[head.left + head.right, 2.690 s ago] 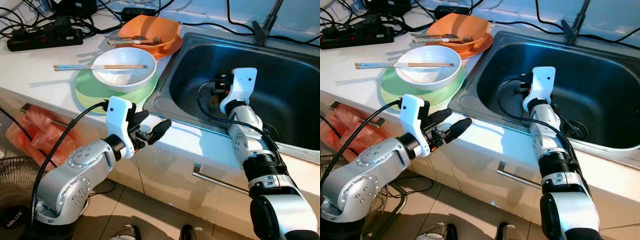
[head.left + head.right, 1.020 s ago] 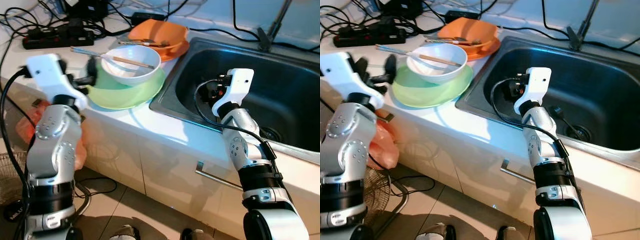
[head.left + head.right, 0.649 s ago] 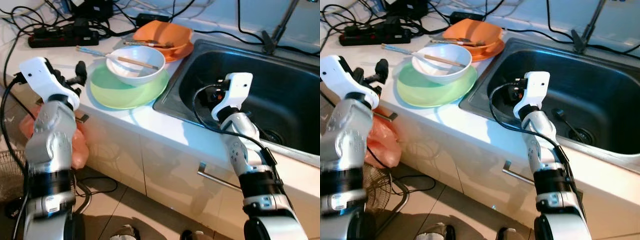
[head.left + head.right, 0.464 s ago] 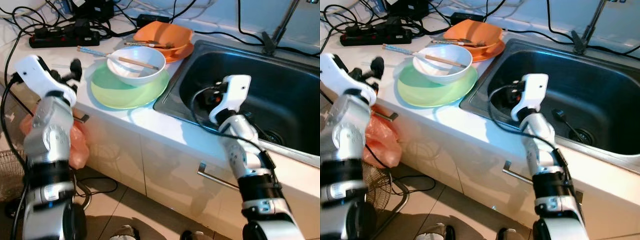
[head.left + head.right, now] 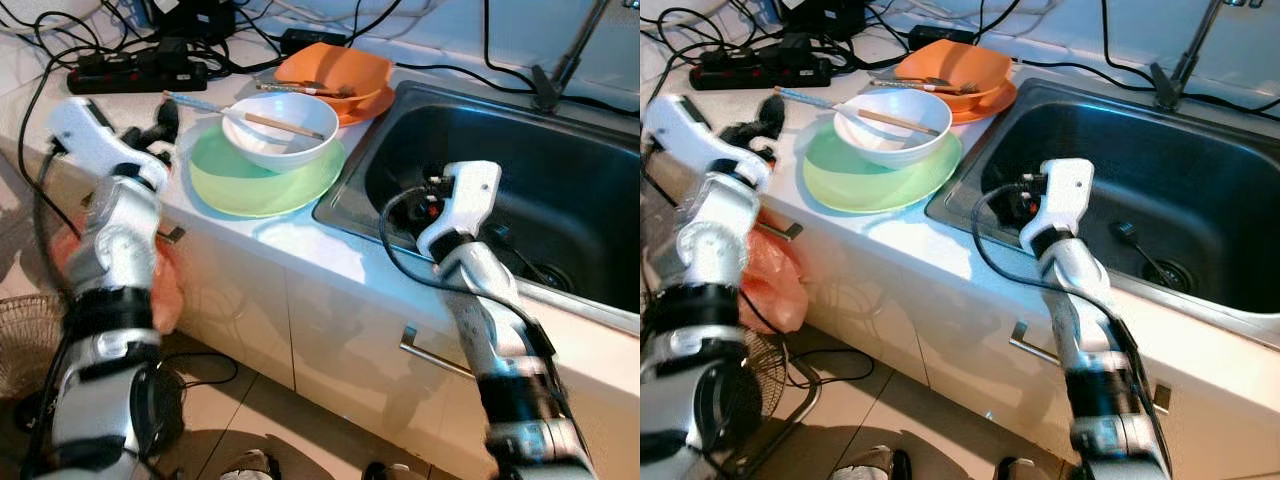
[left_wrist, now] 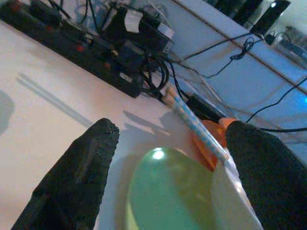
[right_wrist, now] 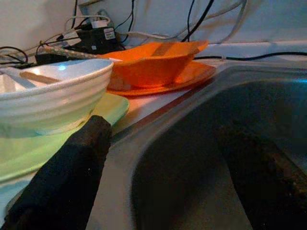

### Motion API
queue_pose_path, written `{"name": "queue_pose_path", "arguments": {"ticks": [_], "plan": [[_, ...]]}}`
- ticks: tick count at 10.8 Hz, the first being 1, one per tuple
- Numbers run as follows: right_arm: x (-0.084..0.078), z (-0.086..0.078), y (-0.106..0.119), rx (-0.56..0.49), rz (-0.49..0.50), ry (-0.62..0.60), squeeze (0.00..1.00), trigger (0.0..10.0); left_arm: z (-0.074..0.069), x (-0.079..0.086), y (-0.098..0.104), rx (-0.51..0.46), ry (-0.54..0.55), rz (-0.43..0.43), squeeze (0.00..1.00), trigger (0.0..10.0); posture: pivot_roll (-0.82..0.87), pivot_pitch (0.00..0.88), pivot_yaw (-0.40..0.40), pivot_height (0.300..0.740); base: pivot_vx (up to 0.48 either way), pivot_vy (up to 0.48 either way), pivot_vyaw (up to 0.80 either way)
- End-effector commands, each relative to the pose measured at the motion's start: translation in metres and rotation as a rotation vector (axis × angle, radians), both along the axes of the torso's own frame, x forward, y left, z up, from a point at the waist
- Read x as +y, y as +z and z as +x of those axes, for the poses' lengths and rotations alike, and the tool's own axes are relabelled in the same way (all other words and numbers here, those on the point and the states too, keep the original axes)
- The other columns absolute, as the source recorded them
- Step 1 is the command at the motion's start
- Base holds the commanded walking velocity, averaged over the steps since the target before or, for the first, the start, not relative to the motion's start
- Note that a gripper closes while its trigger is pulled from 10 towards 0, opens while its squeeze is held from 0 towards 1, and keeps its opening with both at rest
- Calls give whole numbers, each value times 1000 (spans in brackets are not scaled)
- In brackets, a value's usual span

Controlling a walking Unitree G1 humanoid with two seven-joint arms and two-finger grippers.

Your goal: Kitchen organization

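Observation:
A white bowl (image 5: 280, 132) with chopsticks (image 5: 245, 112) laid across it sits on a green plate (image 5: 262, 180) on the white counter. Behind it an orange bowl (image 5: 337, 72) holding utensils rests on an orange plate (image 5: 365, 104) by the sink (image 5: 342, 205). My left gripper (image 6: 170, 139) is open and hovers over the counter just left of the green plate, pointing at the plate and the chopstick ends. My right gripper (image 7: 163, 139) is open too, just above the sink's left side, facing the bowls across the rim with nothing between its fingers.
A black power strip (image 5: 135, 76) and tangled cables lie along the back of the counter. A faucet (image 5: 562, 68) stands behind the sink, with a drain (image 5: 545, 270) in the basin. An orange plastic bag (image 5: 160, 290) hangs below the counter, beside a cabinet handle (image 5: 435, 355).
My left arm has swung over from the counter's front edge to the counter's left side beside the green plate. The camera has shifted slightly. The right arm stays above the sink.

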State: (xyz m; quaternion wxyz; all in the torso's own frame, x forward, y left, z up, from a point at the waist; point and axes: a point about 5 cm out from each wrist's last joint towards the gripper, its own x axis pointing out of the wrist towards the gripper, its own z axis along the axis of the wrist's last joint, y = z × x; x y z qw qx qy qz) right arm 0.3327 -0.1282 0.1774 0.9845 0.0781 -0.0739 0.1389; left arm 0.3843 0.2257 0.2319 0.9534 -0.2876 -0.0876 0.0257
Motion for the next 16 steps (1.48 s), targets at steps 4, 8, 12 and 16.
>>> {"name": "queue_pose_path", "arguments": {"ticks": [4,8,12,16], "plan": [[4,-34,-11,52,1,52,0,10000,10,-13,6,-44,-72,-65,0,10000,18,143,65,740,0,0,0],[15,-69,-16,126,24,138,0,10000,21,-16,14,-61,-89,-116,0,10000,-36,192,60,740,0,0,0],[7,-84,-12,161,15,130,0,10000,26,-9,17,-76,-62,-168,0,10000,-79,212,43,740,0,0,0],[12,-100,-10,199,7,277,0,10000,28,-5,27,-138,-74,-218,0,1451,-83,219,41,740,0,0,0]]}}
